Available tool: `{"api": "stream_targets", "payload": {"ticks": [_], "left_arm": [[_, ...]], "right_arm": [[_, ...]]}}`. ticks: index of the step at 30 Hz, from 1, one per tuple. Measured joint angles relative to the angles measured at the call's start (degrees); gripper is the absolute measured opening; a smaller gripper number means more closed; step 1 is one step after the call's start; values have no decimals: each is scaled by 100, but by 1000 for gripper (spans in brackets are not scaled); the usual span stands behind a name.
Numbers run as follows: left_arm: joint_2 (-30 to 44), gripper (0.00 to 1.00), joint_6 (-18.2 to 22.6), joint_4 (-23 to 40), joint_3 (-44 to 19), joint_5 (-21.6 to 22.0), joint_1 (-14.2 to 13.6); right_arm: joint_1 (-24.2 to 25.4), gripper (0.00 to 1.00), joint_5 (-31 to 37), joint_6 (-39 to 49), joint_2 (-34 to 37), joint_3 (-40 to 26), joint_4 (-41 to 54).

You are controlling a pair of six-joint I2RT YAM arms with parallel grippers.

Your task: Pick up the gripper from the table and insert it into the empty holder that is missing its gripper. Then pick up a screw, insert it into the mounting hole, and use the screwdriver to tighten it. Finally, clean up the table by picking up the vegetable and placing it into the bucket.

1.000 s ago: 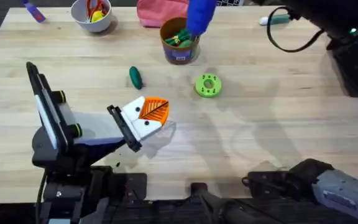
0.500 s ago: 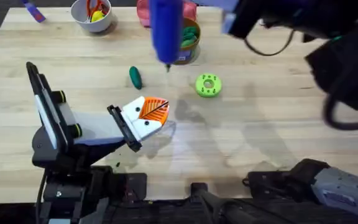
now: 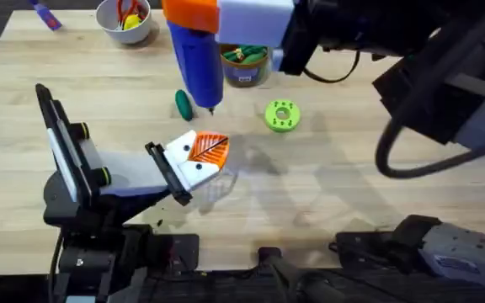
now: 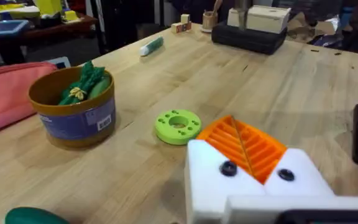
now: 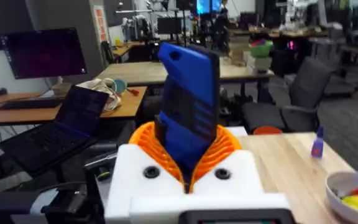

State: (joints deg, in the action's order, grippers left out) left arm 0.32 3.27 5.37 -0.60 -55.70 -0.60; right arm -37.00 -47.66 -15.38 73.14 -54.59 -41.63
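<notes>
My right gripper [image 3: 194,13] is shut on the blue screwdriver [image 3: 197,59], holding it upright in the air; its orange pads clamp the body [image 5: 188,112]. The metal tip [image 3: 211,109] hangs beside the dark green vegetable [image 3: 183,104] and above my left gripper [image 3: 213,150]. That gripper is shut well above the table, its two orange ribbed pads [image 4: 253,152] pressed together in their white mount. The mount's face carries two dark round spots [image 4: 228,168]; I cannot tell whether they are holes or screw heads. The orange-brown bucket [image 3: 244,66] stands behind, with green items inside [image 4: 82,84].
A bright green disc [image 3: 282,116] lies right of the vegetable. A white bowl [image 3: 125,18] stands at the back left and a pink pouch [image 4: 5,93] beside the bucket. A teal marker [image 4: 151,45] lies at the far right. The right arm [image 3: 411,59] spans the upper right.
The right arm has carried the screwdriver from over the bucket leftward and nearer, so its tip now hangs by the vegetable. The left arm has not moved.
</notes>
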Motion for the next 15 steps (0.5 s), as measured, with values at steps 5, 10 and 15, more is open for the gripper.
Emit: {"api": "stream_targets", "payload": {"ticks": [5,10,15], "left_arm": [[-1,20,0,0,0,-1,0],[0,20,0,0,0,0,0],[0,20,0,0,0,0,0]], "right_arm": [[-102,25,-11,35,-1,234,-743],[-109,25,-22,-118,0,587,-1317],[-198,25,-22,-244,0,676,-1327]]}}
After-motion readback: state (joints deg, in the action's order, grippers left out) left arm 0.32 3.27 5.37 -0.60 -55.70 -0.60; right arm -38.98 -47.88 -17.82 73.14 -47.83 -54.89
